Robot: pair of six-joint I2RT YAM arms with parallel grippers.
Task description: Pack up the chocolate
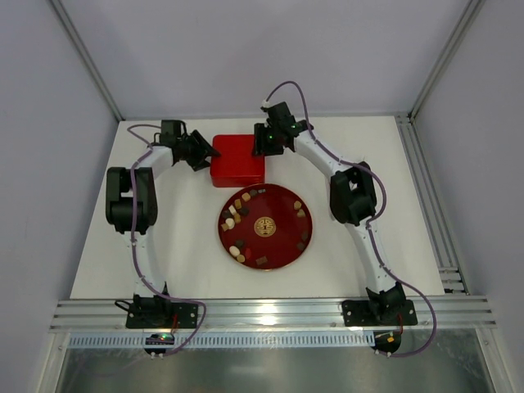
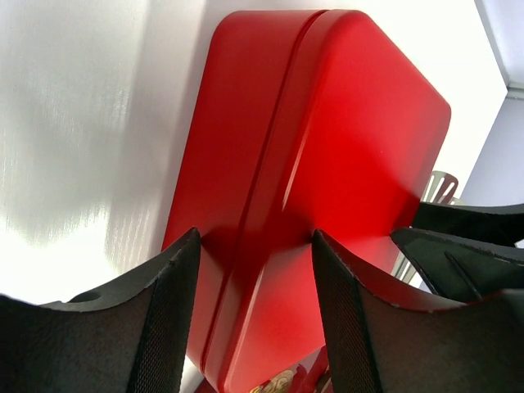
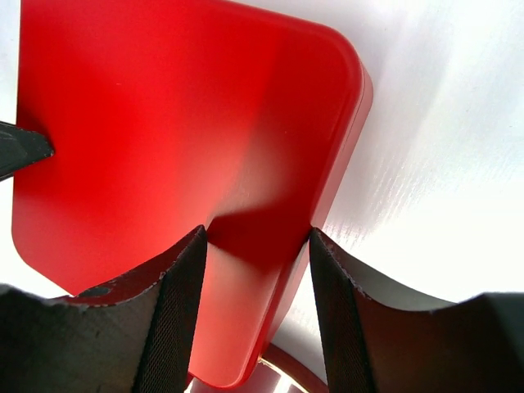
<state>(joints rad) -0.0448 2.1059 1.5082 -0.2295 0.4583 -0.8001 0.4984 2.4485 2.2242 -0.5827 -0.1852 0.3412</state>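
The chocolate (image 1: pixel 233 214), several small brown, tan and cream pieces, lies round the rim of a round red plate (image 1: pixel 282 244) at mid-table. Behind the plate stands a square red box (image 1: pixel 237 160) with its lid on. My left gripper (image 1: pixel 205 155) is at the box's left edge; in the left wrist view it (image 2: pixel 255 246) is open, its jaws astride the edge of the box (image 2: pixel 327 147). My right gripper (image 1: pixel 264 143) is at the box's right edge; in the right wrist view it (image 3: pixel 255 241) is open, astride the edge of the box (image 3: pixel 164 123). Neither holds chocolate.
The plate has a round gold emblem (image 1: pixel 264 227) at its centre. Its rim shows just below the box in the right wrist view (image 3: pixel 295 368). The other arm's fingers (image 2: pixel 467 237) show at the far side of the box. Metal rails run along the table's right and near edges.
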